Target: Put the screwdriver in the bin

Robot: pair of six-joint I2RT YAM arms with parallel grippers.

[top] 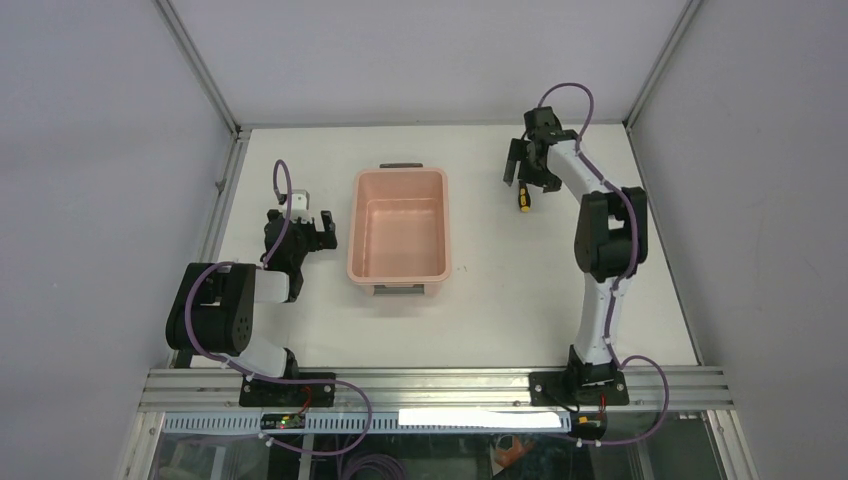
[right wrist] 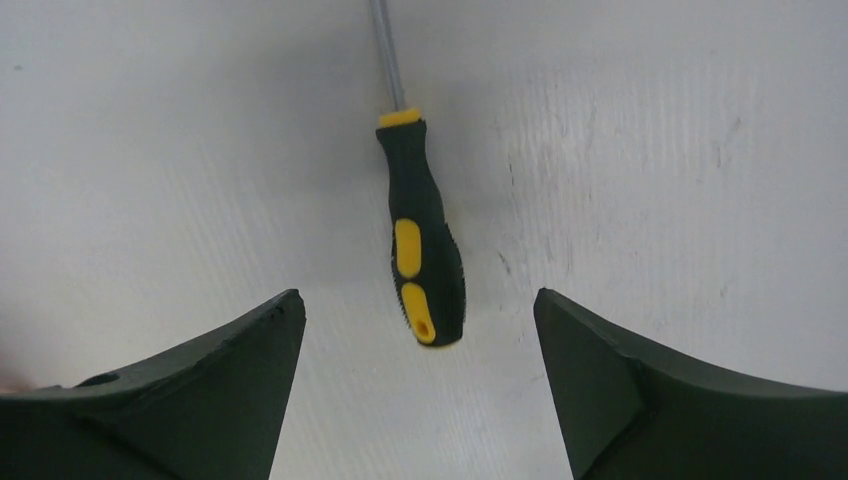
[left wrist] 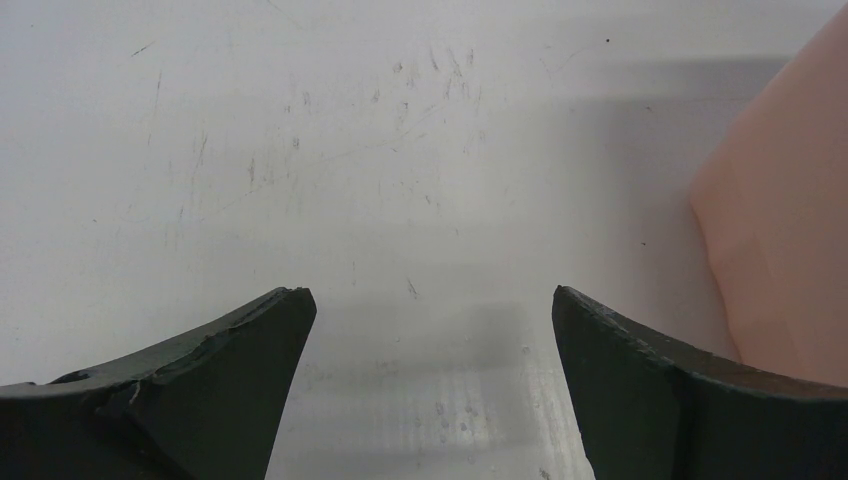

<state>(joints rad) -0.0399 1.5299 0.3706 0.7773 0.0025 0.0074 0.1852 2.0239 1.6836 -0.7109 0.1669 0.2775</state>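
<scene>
Toward the far right of the white tabletop (top: 500, 300), the small screwdriver (right wrist: 420, 240) with a black and yellow handle and thin metal shaft lies flat. It is well apart from the salmon-pink rectangular plastic bin (top: 356, 230), which sits near the middle with a grey handle at each short end. Above the tool hovers the right gripper (top: 527, 186), its jaws spread wide, one on either side of the handle's butt end and neither touching it, so it grips nothing. Seen from that wrist, the shaft runs away from the fingers and out of the top edge, hiding its tip. Just left of the bin, the left gripper (left wrist: 430, 300) hangs low over bare table, jaws likewise wide apart and empty; it seems clear of the bin's wall, though the overhead view is too small to be sure
</scene>
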